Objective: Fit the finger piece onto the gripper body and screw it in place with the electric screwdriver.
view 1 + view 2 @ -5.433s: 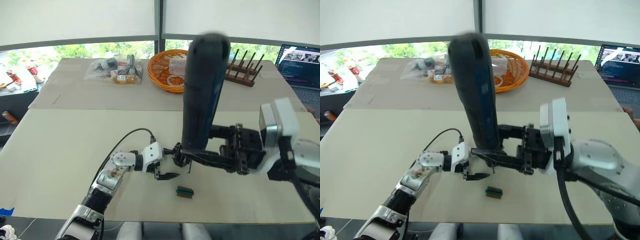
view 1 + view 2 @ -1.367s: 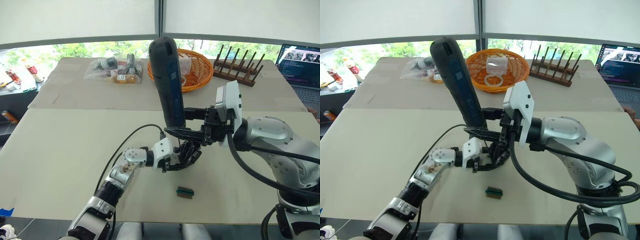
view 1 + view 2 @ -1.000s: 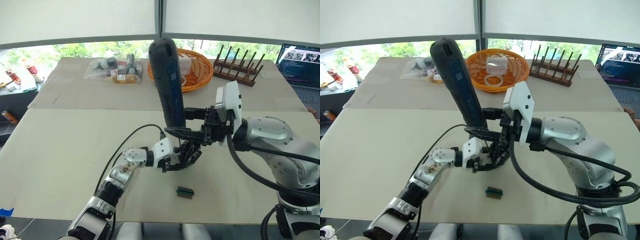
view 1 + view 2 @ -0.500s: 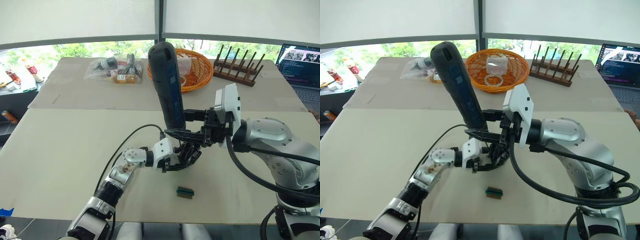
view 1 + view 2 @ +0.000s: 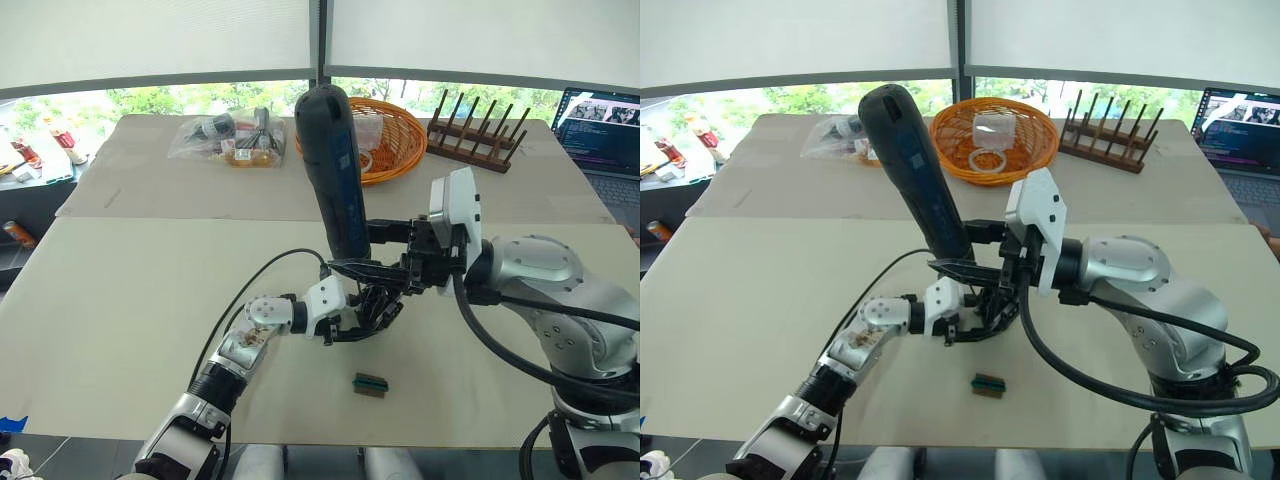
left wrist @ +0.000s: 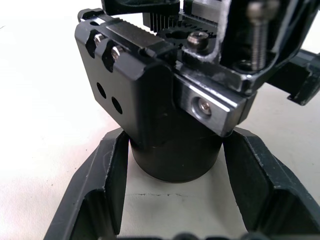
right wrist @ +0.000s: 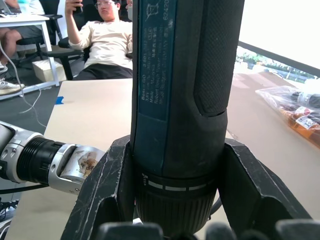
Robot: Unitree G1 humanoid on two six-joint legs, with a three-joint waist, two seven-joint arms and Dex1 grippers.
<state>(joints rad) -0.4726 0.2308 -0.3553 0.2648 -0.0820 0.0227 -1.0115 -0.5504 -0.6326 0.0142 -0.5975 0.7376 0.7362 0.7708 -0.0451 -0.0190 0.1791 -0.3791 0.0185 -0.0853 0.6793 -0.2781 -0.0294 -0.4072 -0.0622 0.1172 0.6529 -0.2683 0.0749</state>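
Note:
The electric screwdriver (image 5: 335,170), a thick dark blue-black cylinder, stands nearly upright with its top leaning slightly left. My right gripper (image 5: 352,266) is shut on its lower end, and its fingers (image 7: 104,192) clamp the collar of the screwdriver (image 7: 180,100). Directly below stands the gripper body (image 5: 376,303) on the table. In the left wrist view my left gripper (image 6: 175,146) is shut around the round base of the gripper body (image 6: 150,95), one finger (image 6: 107,190) on each side. The screwdriver's bit is hidden behind my right gripper. The finger piece is hidden among the black parts.
A small green-and-brown block (image 5: 370,383) lies on the table in front of the grippers. At the back are an orange basket (image 5: 392,150), a wooden rack (image 5: 475,135), a plastic bag of parts (image 5: 225,140) and a laptop (image 5: 600,125). A seated person (image 7: 107,37) appears in the right wrist view.
Since 5.4 s ago the right gripper has carried the screwdriver over the gripper body and the left gripper has closed on its base. In the last second the screwdriver has hardly moved.

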